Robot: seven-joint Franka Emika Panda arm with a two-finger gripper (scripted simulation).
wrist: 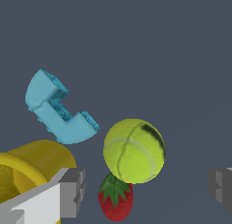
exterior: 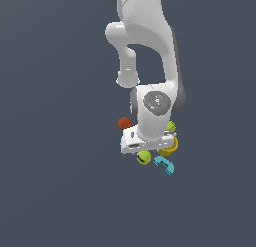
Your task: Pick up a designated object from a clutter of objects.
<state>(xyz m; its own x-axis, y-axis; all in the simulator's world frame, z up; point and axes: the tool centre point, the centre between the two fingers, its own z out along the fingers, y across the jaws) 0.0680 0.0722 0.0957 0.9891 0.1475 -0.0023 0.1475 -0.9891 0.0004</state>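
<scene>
Because the ball (wrist: 134,150) must be lifted out of clutter, the gripper (wrist: 147,189) hangs above it with jaws spread wide, holding nothing. It sits near 3 neighbours: touching the strawberry (wrist: 116,198), near the cup (wrist: 31,166), beside the blue piece (wrist: 56,110). So I judge the spread jaws need centring on the ball alone.

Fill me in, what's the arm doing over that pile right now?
The arm's gripper hangs over the clutter with jaws spread wide, holding nothing. The yellow-green ball lies between them, a strawberry touching it. The yellow cup and blue curved piece sit beside it. No grasp yet.
</scene>
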